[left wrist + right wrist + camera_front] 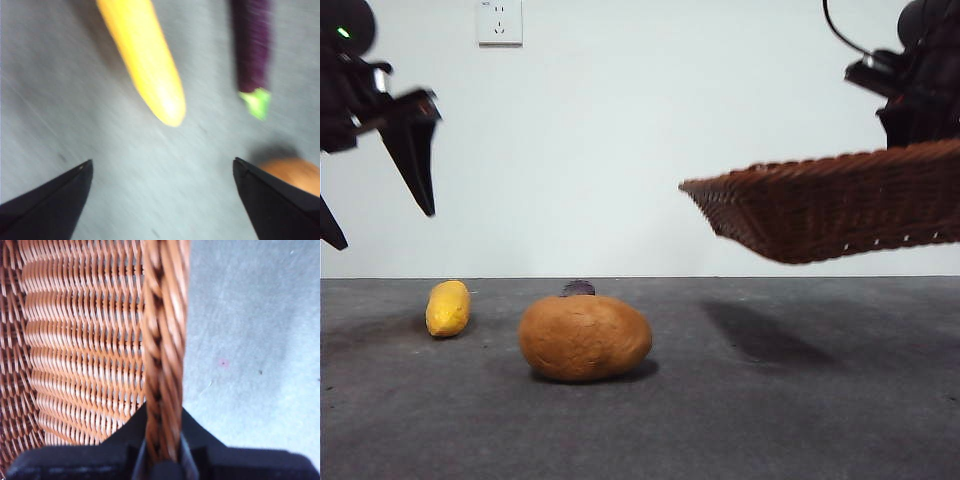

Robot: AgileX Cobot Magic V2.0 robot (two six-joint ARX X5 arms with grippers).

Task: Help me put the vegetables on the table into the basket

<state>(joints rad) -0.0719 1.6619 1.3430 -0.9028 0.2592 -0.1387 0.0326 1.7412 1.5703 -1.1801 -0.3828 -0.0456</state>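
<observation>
Front view: basket [840, 205] held aloft at right, tilted, well clear of table [770, 400]; inside hidden. Potato [585, 337] centre, yellow piece [448, 307] left, purple piece [579, 288] just behind potato.

Left wrist view: left gripper [162, 172] spread wide, empty, above yellow piece [145, 55]. Best centred over it before closing.

Right wrist view: right gripper [162, 452] clamped on basket rim [165, 330]. Visible interior bare.

The potato [585, 337] lies on the worktop [770, 420], with the lumpy oval vegetable [448, 307] to its left and slightly farther back, and the small piece [578, 288] directly behind it, mostly hidden. The basket [840, 205] hangs tilted in the air to the potato's upper right, clear of the worktop, its braided rim clamped in the right claw [162, 460]. The left claw [380, 190] hovers spread wide above and left of the potato, over the lumpy oval vegetable.
</observation>
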